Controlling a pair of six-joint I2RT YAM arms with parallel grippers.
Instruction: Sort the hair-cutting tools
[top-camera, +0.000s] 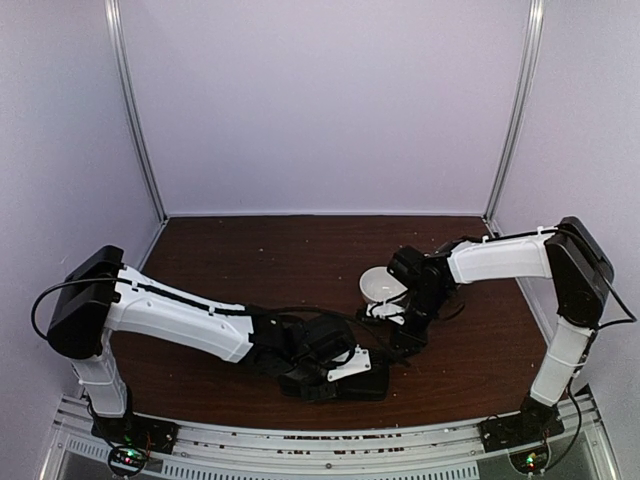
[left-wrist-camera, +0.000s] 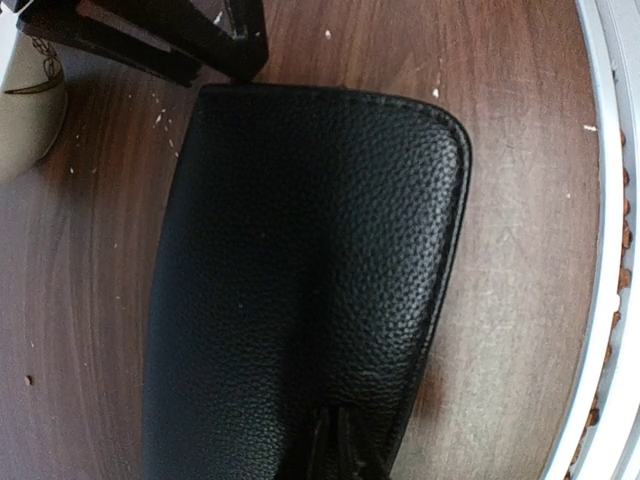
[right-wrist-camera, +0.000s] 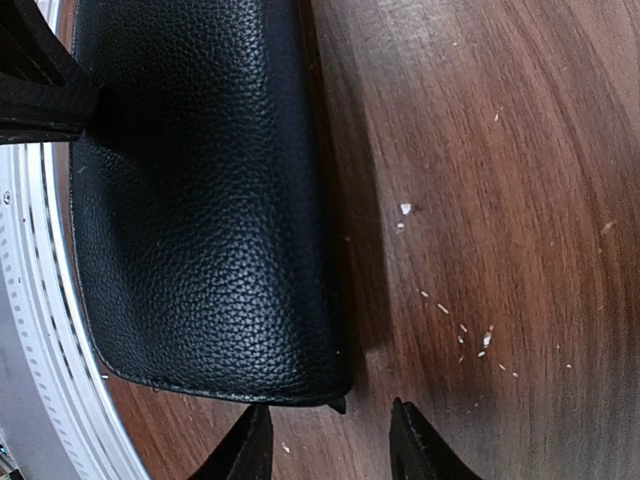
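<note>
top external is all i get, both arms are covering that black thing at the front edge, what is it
observer: The left wrist view shows a black case with a grained, leather-like skin and a stitched rim. It lies flat on the wooden table.
operator: is the right gripper on it
observer: In the right wrist view the right gripper is open. The case's corner sits between its jaws, and they are not clamped on it.
operator: and the left
observer: The left gripper has its tips close together on top of the case. It is dark on dark, so I cannot tell whether it is pinching.
</note>
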